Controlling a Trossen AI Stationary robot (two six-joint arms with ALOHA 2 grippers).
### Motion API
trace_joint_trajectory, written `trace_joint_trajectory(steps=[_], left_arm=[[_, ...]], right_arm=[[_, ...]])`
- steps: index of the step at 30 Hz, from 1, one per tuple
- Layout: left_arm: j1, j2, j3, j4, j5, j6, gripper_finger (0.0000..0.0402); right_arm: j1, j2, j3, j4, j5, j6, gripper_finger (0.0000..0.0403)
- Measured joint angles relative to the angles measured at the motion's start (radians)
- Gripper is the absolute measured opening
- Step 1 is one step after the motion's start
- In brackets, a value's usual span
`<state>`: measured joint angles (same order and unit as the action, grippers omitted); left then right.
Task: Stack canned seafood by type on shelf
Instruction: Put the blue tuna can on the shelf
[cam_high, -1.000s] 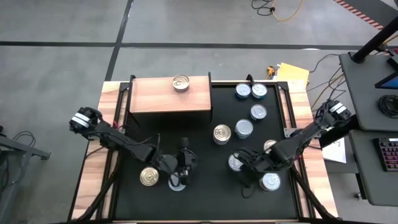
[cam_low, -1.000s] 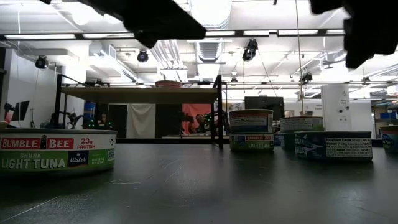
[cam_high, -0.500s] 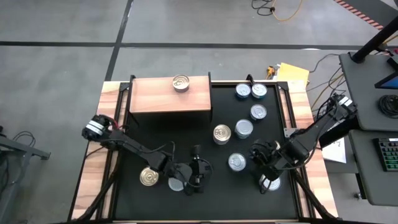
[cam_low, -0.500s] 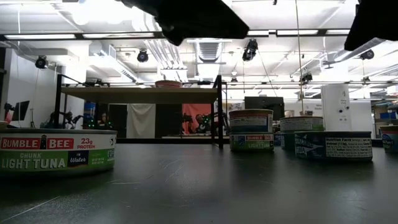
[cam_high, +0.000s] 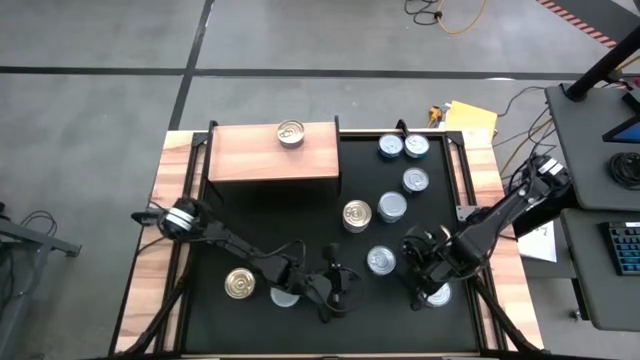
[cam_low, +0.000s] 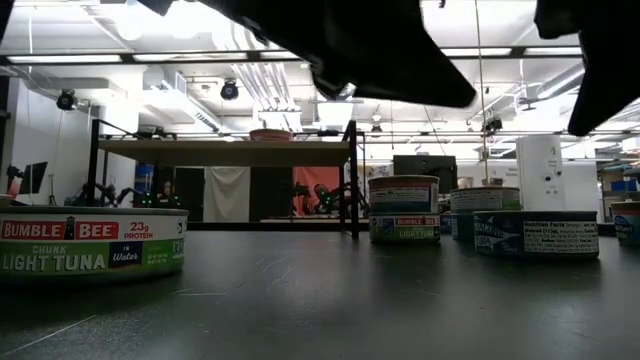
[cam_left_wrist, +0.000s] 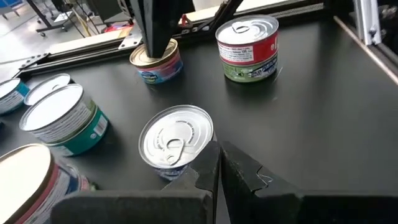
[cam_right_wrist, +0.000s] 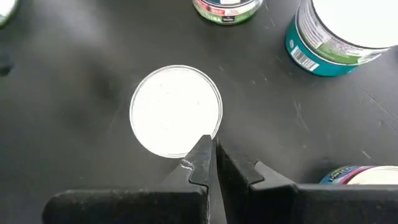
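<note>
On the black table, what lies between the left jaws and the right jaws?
In the high view, one silver-topped can stands between the left gripper and the right gripper; otherwise bare black table.

Bright even indoor lighting from ceiling strip lights (cam_low: 90, 58), overhead glare blowing out a silver can top (cam_right_wrist: 176, 111) to plain white, soft shadows on the black table (cam_high: 300, 225), arms silhouetted dark in the low view.

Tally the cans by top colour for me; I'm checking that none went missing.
Gold-topped cans: 4, one showing only in the wrist views
Silver-topped cans: 7
Total: 11
</note>
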<state>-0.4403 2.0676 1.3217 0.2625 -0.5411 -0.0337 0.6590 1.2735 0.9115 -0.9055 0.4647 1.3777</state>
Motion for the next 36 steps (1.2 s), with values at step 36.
trace_joint_trajectory(steps=[36], left_arm=[[0.066,0.196,0.1,0.024,-0.105,-0.026,0.0]], right_arm=[[0.0,0.169,-0.071,0.128,0.163,0.118,0.0013]])
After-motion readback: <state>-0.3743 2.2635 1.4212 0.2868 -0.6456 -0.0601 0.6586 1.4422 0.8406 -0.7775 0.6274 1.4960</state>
